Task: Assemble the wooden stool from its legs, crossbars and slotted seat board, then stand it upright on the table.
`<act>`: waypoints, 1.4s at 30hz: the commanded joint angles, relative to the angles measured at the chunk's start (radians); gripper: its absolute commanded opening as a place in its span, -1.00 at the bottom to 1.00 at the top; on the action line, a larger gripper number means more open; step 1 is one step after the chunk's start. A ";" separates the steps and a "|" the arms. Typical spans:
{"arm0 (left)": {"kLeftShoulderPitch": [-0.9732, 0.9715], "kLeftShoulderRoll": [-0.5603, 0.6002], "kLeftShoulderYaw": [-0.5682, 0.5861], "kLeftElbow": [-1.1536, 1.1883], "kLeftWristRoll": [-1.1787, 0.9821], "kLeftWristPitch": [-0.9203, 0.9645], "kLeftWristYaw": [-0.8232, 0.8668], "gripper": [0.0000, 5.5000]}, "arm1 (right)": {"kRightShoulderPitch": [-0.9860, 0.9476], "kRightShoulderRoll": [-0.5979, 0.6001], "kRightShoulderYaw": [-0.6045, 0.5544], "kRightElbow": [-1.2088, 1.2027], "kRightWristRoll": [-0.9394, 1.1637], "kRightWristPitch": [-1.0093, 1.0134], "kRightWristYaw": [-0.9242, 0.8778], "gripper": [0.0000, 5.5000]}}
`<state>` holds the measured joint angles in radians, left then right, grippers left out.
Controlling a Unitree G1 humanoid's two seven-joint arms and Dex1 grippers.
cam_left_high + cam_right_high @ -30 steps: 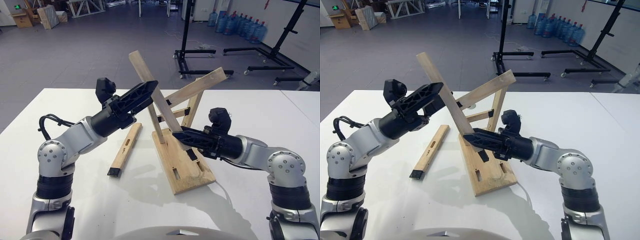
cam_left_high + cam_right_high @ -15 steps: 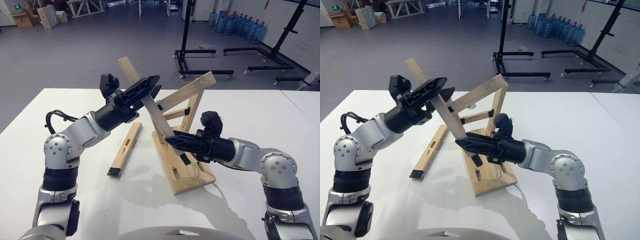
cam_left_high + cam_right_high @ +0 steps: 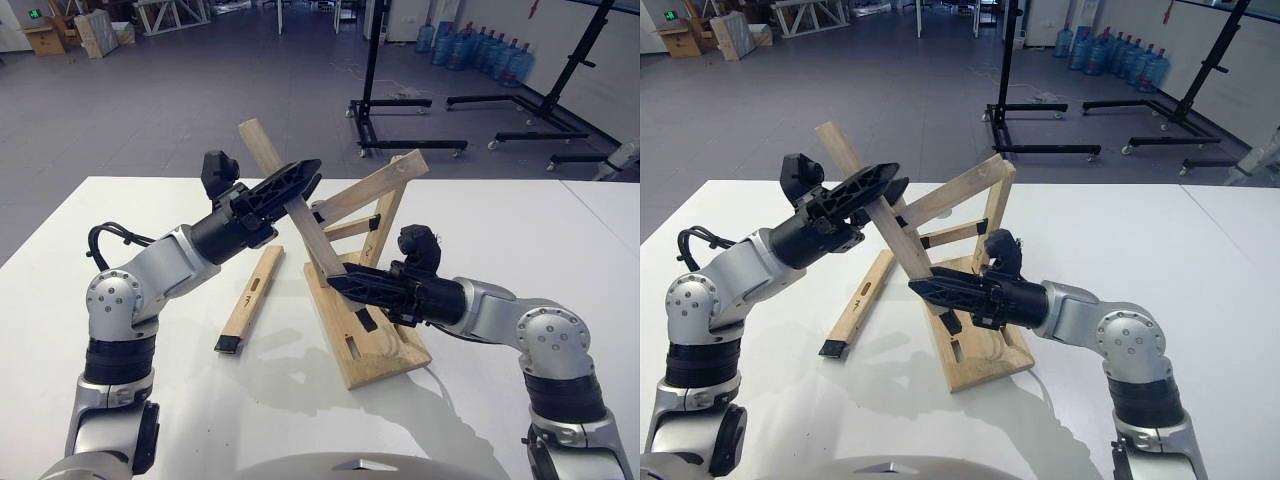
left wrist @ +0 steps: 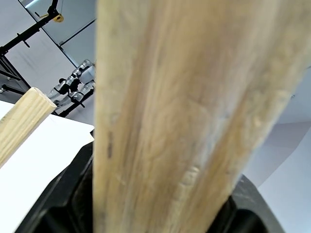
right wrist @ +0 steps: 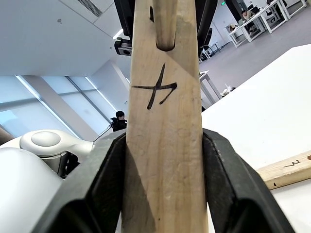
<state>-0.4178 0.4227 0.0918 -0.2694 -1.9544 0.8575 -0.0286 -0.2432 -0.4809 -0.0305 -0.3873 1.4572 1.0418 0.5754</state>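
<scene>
— What has shifted over the last second?
— The held leg (image 3: 315,240) leans further toward the left of the frame with its top lower. The right gripper (image 3: 335,283) has slid left with it, closer over the seat board (image 3: 372,368).
— Who has the leg?
— Both. The left gripper (image 3: 303,182) is clamped on its upper part, just left of centre. The right gripper's jaws are closed tight on its lower part, at centre. The black-tipped foot is in the air, well above the board.
— So which step is this?
— I judge it to be the fitting of a third leg. Two standing legs (image 3: 385,225) and a crossbar (image 3: 345,228) already rise from the board, and a spare leg (image 3: 250,295) lies flat on the table (image 3: 500,220) left of centre.
— And next?
— Probably steering the foot into an empty slot (image 3: 355,348) — the leg must come more upright, with both arms turning together.
— Room?
— Tight behind — the left gripper's tips sit near the slanting standing leg, so a bump could loosen it. There is open table right of the board and across the lower frame, and the far edge runs behind the assembly.
</scene>
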 commanded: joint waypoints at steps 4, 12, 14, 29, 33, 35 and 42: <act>0.048 0.039 0.008 -0.026 0.108 0.001 -0.017 -0.24 | 0.021 -0.039 -0.003 -0.038 -0.164 -0.074 0.060 0.15; 0.054 0.050 0.022 -0.039 0.283 -0.007 -0.086 -0.26 | 0.035 -0.205 -0.134 -0.040 -0.270 -0.116 0.152 0.64; 0.048 0.058 0.035 -0.051 0.312 -0.009 -0.099 -0.26 | 0.031 -0.278 -0.164 -0.015 -0.345 -0.145 0.194 0.75; 0.049 0.092 0.041 -0.160 0.606 -0.038 -0.290 -0.26 | 0.070 -0.612 0.240 0.364 -1.262 -0.699 0.529 0.96; 0.057 0.076 0.035 -0.164 0.628 -0.038 -0.297 -0.26 | 0.050 -0.447 0.352 0.469 -1.371 -0.738 0.471 0.96; 0.060 0.071 0.030 -0.168 0.638 -0.035 -0.301 -0.26 | 0.051 -0.384 0.383 0.473 -1.389 -0.741 0.461 0.96; 0.073 0.068 0.023 -0.180 0.665 -0.029 -0.319 -0.26 | 0.074 -0.275 0.406 0.388 -1.395 -0.671 0.415 0.96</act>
<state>-0.3512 0.4876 0.1214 -0.4343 -1.3048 0.8247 -0.3402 -0.2131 -0.7738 0.3396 -0.0059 0.0991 0.3287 1.0029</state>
